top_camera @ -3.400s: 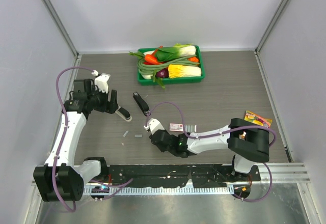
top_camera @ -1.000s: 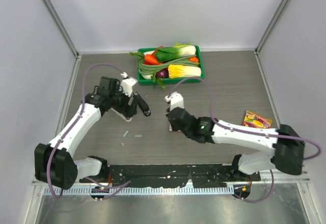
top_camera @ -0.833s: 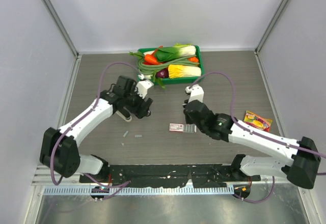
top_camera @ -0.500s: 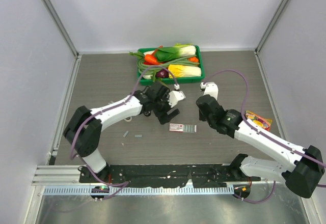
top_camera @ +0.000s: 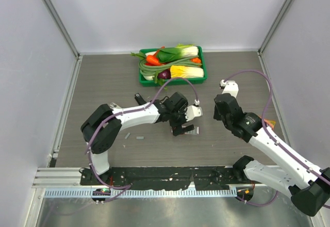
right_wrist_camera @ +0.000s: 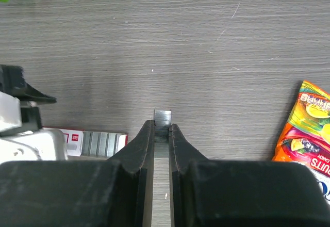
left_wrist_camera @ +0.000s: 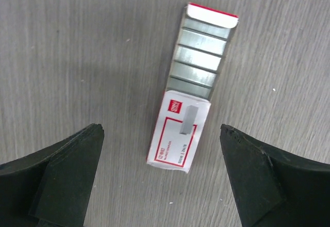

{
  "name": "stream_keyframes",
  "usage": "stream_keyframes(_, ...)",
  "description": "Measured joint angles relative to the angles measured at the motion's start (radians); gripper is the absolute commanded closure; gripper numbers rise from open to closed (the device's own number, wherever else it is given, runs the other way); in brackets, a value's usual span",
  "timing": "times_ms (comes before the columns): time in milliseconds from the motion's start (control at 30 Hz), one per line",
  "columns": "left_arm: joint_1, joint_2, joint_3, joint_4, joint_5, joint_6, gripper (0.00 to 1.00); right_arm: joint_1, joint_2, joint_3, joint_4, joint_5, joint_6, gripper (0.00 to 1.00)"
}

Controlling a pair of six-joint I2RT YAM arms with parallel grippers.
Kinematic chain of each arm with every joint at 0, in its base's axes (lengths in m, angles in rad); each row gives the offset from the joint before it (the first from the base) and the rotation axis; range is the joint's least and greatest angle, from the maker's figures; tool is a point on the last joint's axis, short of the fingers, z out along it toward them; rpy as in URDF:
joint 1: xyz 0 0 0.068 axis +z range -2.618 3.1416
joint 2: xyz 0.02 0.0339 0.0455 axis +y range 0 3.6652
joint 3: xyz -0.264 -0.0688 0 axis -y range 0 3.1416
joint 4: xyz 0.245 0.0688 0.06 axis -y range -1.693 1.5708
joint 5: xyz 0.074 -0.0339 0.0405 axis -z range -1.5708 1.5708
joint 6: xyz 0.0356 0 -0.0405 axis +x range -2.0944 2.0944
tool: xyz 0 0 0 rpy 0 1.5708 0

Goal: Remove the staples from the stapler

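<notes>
My right gripper (right_wrist_camera: pixel 162 126) is shut on a short silvery staple strip (right_wrist_camera: pixel 163 117) and holds it above the table, right of centre in the top view (top_camera: pixel 225 106). My left gripper (left_wrist_camera: pixel 161 130) is open and empty, its jaws wide apart over the red-and-white staple box (left_wrist_camera: pixel 181 134). The box's drawer is pulled out and shows rows of staples (left_wrist_camera: pixel 201 57). The box also shows in the top view (top_camera: pixel 192 130) and in the right wrist view (right_wrist_camera: pixel 95 141). The black stapler (top_camera: pixel 138 97) is mostly hidden behind my left arm. Two loose strips (top_camera: pixel 139 138) lie left of the box.
A green tray (top_camera: pixel 173 81) of vegetables stands at the back. A colourful snack packet (right_wrist_camera: pixel 305 129) lies to the right, partly under my right arm in the top view (top_camera: pixel 271 126). Grey walls close the table on three sides.
My left arm has swung right, from beside the stapler to over the staple box. My right gripper has moved right and back, away from the box.
</notes>
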Motion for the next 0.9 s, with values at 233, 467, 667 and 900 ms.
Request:
stream_keyframes(233, -0.03, 0.031, 0.009, -0.002, 0.035, 0.044, 0.0, -0.012, -0.008, 0.008, -0.01, -0.014, -0.013, 0.99)
stream_keyframes(467, -0.042, 0.06, 0.038, -0.004, 0.044, 0.072, 0.0, -0.018, -0.008, 0.022, -0.014, -0.024, -0.016, 0.99)
stream_keyframes(667, -0.06, 0.092, 0.049, -0.012, 0.044, 0.094, 0.0, -0.019, -0.011, 0.031, -0.016, -0.028, -0.019, 0.99)
stream_keyframes(900, -0.082, 0.104, 0.049, -0.019, 0.037, 0.126, 0.06, -0.025, -0.03, 0.034, -0.017, -0.035, -0.02, 0.99)
